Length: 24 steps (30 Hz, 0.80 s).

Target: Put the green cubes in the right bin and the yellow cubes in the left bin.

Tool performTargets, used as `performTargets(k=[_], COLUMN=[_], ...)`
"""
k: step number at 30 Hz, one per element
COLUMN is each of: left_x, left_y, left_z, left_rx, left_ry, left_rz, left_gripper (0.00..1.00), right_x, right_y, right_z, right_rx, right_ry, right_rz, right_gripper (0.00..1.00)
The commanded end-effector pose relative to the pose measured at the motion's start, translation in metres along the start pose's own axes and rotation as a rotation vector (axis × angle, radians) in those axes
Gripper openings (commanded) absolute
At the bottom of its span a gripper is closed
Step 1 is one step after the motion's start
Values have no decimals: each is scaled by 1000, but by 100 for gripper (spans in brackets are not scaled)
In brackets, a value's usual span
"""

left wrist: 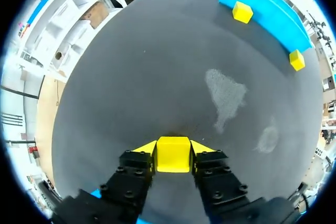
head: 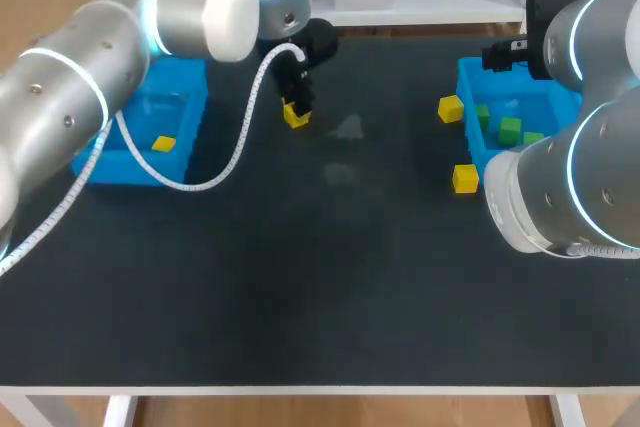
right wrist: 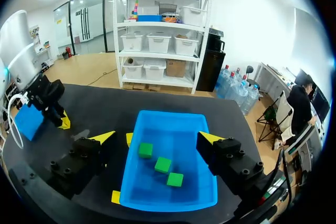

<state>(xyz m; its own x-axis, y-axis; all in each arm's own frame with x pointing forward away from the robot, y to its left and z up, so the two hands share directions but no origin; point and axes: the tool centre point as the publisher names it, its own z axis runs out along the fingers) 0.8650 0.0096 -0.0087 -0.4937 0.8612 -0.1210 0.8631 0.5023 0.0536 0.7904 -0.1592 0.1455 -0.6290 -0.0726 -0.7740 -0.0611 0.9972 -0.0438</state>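
the left gripper point(left wrist: 173, 147) is closed narrow on a small yellow plastic cube point(left wrist: 172, 157), one yellow-tipped finger pressed to each side so the cube sits square between them; in the head view the pair stands over the black matte table point(head: 300, 277), just beside the left blue plastic bin point(head: 185, 107) on its inner side; whether the cube rests on the surface or is raised off it i cannot tell; the hold looks centred, which suits a short carry sideways into that bin, where another yellow cube point(head: 163, 144) lies already.

the right gripper point(right wrist: 157, 137) hangs over the right blue plastic bin point(right wrist: 170, 116) with its fingers spread wide and nothing between them; three green cubes point(right wrist: 163, 164) lie loose on the bin's floor beneath it, apart from one another; no green cube shows on the table, so the green share looks done.

two yellow cubes lie on the table just beside the inner wall of the right bin: the far yellow cube point(head: 451, 108) by its far corner, the near yellow cube point(head: 465, 179) by its near corner; both are well apart from the left bin, so each will need a reach across; my guess is the held cube goes in next, then these two; the risk is a finger nudging the bin's wall, since they sit so close to it.
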Motion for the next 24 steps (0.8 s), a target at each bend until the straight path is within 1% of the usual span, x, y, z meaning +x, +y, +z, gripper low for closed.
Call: performTargets(k=[1,4,6,8,11,14,17,18,20,21,24], left_x=[2,3,6,14,31,55,81,91,108,118,143], left_y=[0,5,12,24,42,59,70,72,74,74,74], left_z=[-11,-34,-53,-72,-95,-111,-119,-120,-121,-120,-115], left_rx=[-31,-67,-99,-144,-199,-243,-260,-265,-265,-273,-270], left_ry=[2,-74,-120,-144,-164,-152,-123,-94,-66,-39,8], left_rz=[3,-29,-78,-145,-215,-292,-350,-379,-418,-436,-489], left_gripper=[0,0,0,0,0,0,0,0,0,0,0], right_x=[0,0,0,0,0,0,0,0,0,0,0], right_y=[-2,-2,-2,-2,-2,-2,-2,-2,-2,-2,-2], right_z=[0,0,0,0,0,0,0,0,0,0,0], right_rx=[-8,-8,-8,-8,-8,-8,-8,-8,-8,-8,-8], right_ry=[3,3,3,3,3,3,3,3,3,3,3], right_rz=[0,0,0,0,0,0,0,0,0,0,0], right_gripper=[100,100,100,100,100,100,100,100,100,100,100])
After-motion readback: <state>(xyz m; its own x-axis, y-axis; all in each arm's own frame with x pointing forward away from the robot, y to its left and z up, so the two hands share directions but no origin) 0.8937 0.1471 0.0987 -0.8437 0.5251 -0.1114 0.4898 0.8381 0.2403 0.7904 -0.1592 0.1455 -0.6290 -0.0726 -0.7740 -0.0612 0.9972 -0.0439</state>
